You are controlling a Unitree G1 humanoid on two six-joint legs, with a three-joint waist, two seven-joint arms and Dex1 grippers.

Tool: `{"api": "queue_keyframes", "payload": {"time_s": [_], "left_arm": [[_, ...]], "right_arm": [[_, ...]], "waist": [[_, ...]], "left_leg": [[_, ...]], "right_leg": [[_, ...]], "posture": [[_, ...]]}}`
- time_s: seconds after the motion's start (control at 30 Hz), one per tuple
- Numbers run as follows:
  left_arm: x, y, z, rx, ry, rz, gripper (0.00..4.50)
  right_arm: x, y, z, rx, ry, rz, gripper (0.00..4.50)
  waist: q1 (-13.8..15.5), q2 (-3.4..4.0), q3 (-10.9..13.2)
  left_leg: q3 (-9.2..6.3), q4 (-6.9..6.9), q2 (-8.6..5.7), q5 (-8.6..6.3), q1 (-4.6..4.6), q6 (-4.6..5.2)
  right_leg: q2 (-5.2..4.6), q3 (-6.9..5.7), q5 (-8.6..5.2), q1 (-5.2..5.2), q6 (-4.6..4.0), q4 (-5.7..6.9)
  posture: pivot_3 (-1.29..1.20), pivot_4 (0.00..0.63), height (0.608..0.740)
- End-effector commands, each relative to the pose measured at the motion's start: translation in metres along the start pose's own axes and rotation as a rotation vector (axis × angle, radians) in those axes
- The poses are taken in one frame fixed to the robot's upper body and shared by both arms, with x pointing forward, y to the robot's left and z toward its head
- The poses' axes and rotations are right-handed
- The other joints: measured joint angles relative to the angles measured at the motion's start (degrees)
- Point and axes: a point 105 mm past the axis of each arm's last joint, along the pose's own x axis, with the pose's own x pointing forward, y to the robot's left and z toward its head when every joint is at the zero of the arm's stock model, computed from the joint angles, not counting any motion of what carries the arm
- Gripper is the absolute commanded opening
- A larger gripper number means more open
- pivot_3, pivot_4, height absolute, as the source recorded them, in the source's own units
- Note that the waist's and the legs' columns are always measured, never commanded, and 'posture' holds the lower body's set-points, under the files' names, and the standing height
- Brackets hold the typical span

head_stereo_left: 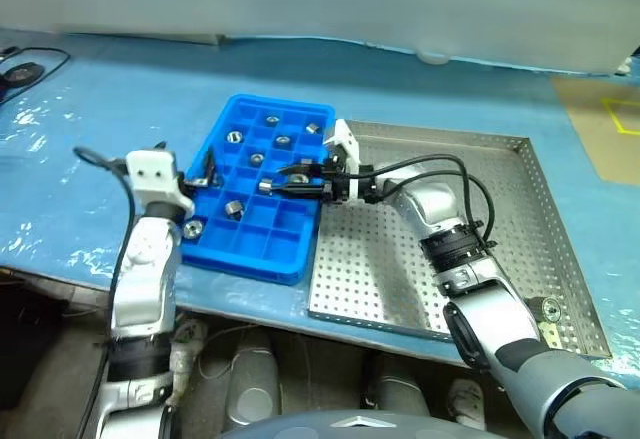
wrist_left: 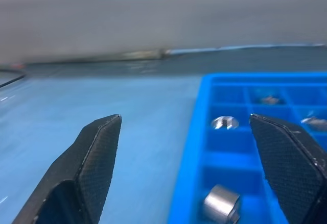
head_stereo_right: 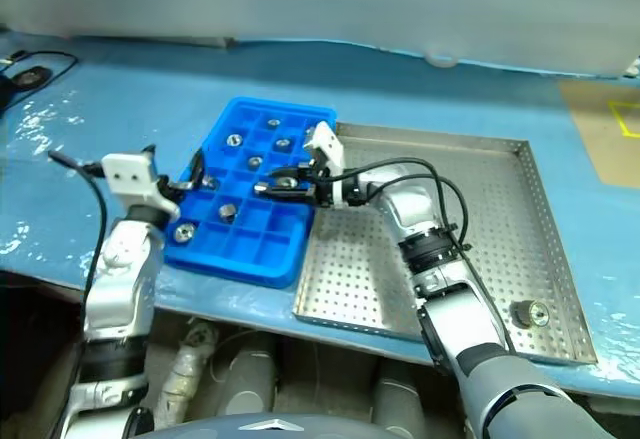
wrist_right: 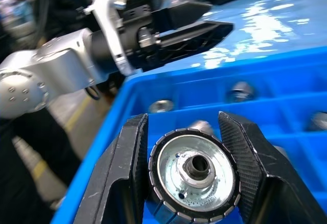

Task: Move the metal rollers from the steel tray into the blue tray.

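Observation:
My right gripper (head_stereo_left: 275,184) hangs over the middle of the blue tray (head_stereo_left: 250,259), pointing left, shut on a metal roller (wrist_right: 194,175) whose shiny face with a dark centre hole sits between the two fingers. Several more rollers lie in the blue compartments, among them one (head_stereo_left: 233,208) near the front and one (head_stereo_left: 283,141) near the back. My left gripper (head_stereo_left: 205,177) stands open and empty over the blue tray's left rim, its fingers (wrist_left: 99,168) wide apart. The steel tray (head_stereo_left: 400,259) lies to the right, with a single roller (head_stereo_left: 549,308) in its front right corner.
Both trays rest on a blue sheet-covered table (head_stereo_left: 100,109). A black cable (head_stereo_left: 35,64) lies at the far left. The table's front edge runs just below the trays. A cardboard-coloured patch (head_stereo_left: 605,129) is at the far right.

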Motion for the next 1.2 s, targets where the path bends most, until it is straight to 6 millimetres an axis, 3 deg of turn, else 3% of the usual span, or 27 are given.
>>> {"api": "queue_keyframes", "payload": {"time_s": [0.03, 0.17, 0.4, 0.53, 0.67, 0.87, 1.07, 1.2], "left_arm": [[-0.008, 0.004, 0.020, 0.012, -0.052, 0.030, 4.25], [-0.010, 0.001, 0.017, 0.019, -0.033, 0.019, 4.25], [-0.006, -0.014, 0.014, 0.038, -0.015, -0.049, 4.25], [-0.002, -0.025, 0.014, 0.033, -0.020, -0.106, 4.25], [0.008, -0.042, 0.026, -0.007, -0.079, -0.200, 4.25], [0.025, -0.074, 0.040, -0.059, -0.138, -0.382, 4.25], [0.037, -0.131, 0.044, -0.136, -0.160, -0.669, 4.25], [0.031, -0.172, 0.043, -0.152, -0.164, -0.899, 4.25]], "right_arm": [[0.015, 0.015, -0.007, -0.072, 0.064, 0.107, 1.78], [0.033, 0.018, -0.025, -0.102, 0.132, 0.094, 1.78], [0.042, 0.018, -0.028, -0.062, 0.116, 0.064, 1.78], [0.032, 0.007, -0.031, -0.086, 0.130, -0.004, 3.13], [0.019, -0.002, -0.019, -0.063, 0.073, -0.063, 4.45], [-0.020, -0.024, 0.002, -0.042, -0.028, -0.222, 4.45], [-0.092, -0.036, 0.002, -0.048, -0.011, -0.464, 4.45], [-0.135, -0.029, -0.006, -0.033, 0.011, -0.621, 4.45]], "waist": [[1.1, 0.00, 0.0], [2.8, 0.01, 0.0], [4.3, 0.02, 0.0], [4.5, 0.01, 0.0], [4.5, 0.01, 0.0], [3.6, 0.02, 0.0], [0.1, 0.00, 0.0], [-3.7, 0.00, 0.0]], "left_leg": [[-0.10, -0.05, 0.00, 0.03, -0.02, -0.05], [-0.56, -0.07, -0.08, 0.12, -0.02, -0.20], [-0.75, -0.07, -0.15, 0.16, -0.04, -0.28], [-0.76, -0.07, -0.16, 0.17, -0.02, -0.30], [-0.76, -0.07, -0.19, 0.20, -0.02, -0.36], [-0.75, -0.05, -0.23, 0.26, 0.00, -0.46], [-0.67, 0.11, -0.31, 0.34, -0.01, -0.55], [-0.55, 0.10, -0.31, 0.47, -0.01, -0.72]], "right_leg": [[0.00, -0.09, 0.00, 0.02, 0.01, 0.02], [0.02, -0.24, -0.09, 0.09, 0.16, 0.11], [0.01, -0.25, -0.22, -0.01, 0.35, 0.43], [0.02, -0.20, -0.24, -0.09, 0.36, 0.59], [0.02, -0.13, -0.24, -0.15, 0.37, 0.71], [0.05, -0.04, -0.23, -0.17, 0.35, 0.79], [0.02, 0.05, -0.02, -0.09, 0.04, 0.74], [0.05, 0.11, -0.04, -0.15, 0.06, 0.72]], "posture": [[0.51, 0.150, 0.740], [0.52, 0.150, 0.740], [0.49, 0.150, 0.740], [0.47, 0.150, 0.740], [0.38, 0.150, 0.740], [0.24, 0.150, 0.740], [0.00, 0.150, 0.740], [-0.13, 0.150, 0.740]]}}
